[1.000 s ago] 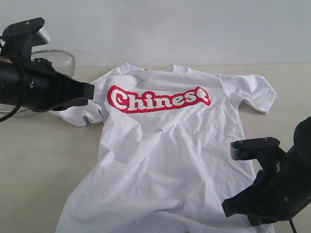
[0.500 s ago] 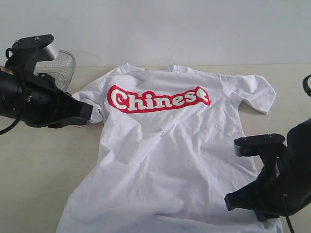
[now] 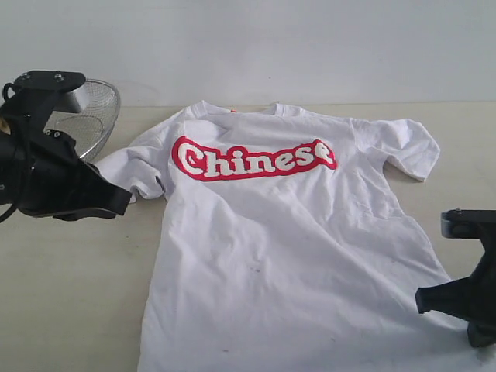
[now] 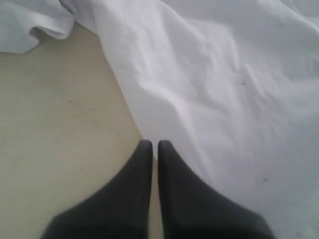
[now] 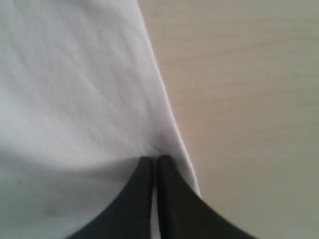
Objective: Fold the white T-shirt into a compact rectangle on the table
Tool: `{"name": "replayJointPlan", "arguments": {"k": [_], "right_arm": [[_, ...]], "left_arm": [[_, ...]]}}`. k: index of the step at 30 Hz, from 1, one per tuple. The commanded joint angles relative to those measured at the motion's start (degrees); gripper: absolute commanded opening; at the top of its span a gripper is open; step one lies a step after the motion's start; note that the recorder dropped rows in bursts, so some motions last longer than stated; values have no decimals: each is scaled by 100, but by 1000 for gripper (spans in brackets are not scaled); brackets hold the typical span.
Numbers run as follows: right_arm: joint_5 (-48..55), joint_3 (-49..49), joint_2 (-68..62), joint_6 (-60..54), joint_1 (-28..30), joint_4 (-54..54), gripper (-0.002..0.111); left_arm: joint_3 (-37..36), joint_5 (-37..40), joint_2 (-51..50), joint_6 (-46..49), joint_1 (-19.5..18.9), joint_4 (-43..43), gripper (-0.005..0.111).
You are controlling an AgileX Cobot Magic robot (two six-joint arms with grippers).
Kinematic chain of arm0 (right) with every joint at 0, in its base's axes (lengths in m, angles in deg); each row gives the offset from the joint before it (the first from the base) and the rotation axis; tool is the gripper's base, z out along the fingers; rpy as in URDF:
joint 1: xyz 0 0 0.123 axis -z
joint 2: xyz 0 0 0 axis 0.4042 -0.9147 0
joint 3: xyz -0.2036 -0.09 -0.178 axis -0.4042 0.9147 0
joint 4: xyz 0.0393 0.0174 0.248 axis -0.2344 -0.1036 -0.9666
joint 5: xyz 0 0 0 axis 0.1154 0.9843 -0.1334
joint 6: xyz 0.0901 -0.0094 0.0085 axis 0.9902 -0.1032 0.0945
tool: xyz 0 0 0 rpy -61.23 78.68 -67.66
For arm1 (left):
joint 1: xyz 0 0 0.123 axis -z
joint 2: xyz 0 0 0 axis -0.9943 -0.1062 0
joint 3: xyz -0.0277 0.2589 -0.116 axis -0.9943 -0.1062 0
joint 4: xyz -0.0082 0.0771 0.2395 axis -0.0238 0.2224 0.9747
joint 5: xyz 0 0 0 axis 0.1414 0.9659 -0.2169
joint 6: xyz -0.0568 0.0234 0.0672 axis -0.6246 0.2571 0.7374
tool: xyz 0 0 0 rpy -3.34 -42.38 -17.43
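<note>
A: What's the setting?

B: A pale beige table (image 3: 70, 271) against a plain light wall (image 3: 310, 46), with a wire-mesh basket (image 3: 93, 112) behind the left arm.

A: And the shirt?

B: The white T-shirt (image 3: 287, 256) lies spread face up and unfolded on the table. It is creased, and the red-outlined "Chinese" lettering (image 3: 252, 159) runs across the chest. Both short sleeves are splayed out, and there are a few small dark specks on the lower front.

A: Where is it from the left gripper (image 3: 124, 203)?

B: Just beyond the tips. Those jaws are pressed together with nothing between them. They are over bare table, and the shirt's side edge runs right beside one finger. The near sleeve is bunched a little ahead of them.

A: And the right gripper (image 3: 422, 298)?

B: It is clenched too, at the shirt's lower side edge. The cloth puckers into creases right at the tips, so the edge looks nipped between them. The rest of the shirt stretches away ahead of the jaws, and there is bare table just beside them.
</note>
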Motion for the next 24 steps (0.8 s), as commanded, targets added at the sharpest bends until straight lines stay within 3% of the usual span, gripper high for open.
{"name": "replayJointPlan", "arguments": {"k": [1, 11, 15, 24], "right_arm": [[224, 93, -23, -48, 85, 186, 0], [464, -199, 1618, -1515, -465, -1475, 0], [555, -407, 1995, -2367, -1199, -2772, 0], [-550, -405, 819, -1955, -3111, -3052, 0]], "left_arm": [[-16, 115, 143, -260, 20, 278, 4], [-16, 209, 177, -361, 20, 267, 4], [-16, 239, 177, -361, 20, 267, 4], [-16, 328, 177, -505, 20, 253, 4]]}}
